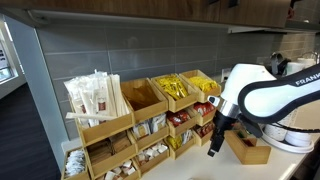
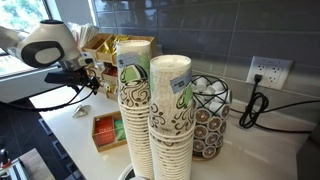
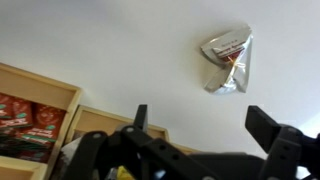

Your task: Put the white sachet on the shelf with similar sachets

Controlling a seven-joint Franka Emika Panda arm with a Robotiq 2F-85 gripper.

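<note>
Two fingers [image 3: 265, 122] of the gripper [image 3: 200, 125] stand wide apart, holding nothing. At one o'clock the white sachet [image 3: 226, 62] lies crumpled on the counter [image 3: 110, 45]; at nine o'clock, the shelf [image 3: 40, 79], red packets [image 3: 22, 115] in its bin.

In an exterior view, smooth white rounded shells along the arm [image 1: 268, 92], glossy, with dark seams at the joints above the pincer [image 1: 214, 141]. Black capital lettering [image 1: 303, 68] on the link farthest from the pincer, only partly in frame. Matte black wrist block just behind the pincer, boxy.

In an exterior view, a white bulbous arm [image 2: 48, 46] with a dark grey patch on the joint, a black pincer [image 2: 92, 74] at its end, and a thin black cable [image 2: 55, 98] looping beneath the pincer.

Close up in the wrist view, pincer [image 3: 202, 128] dark grey to black and blurred: two blunt, squared fingers [image 3: 268, 125], bulky linkages behind them.
</note>
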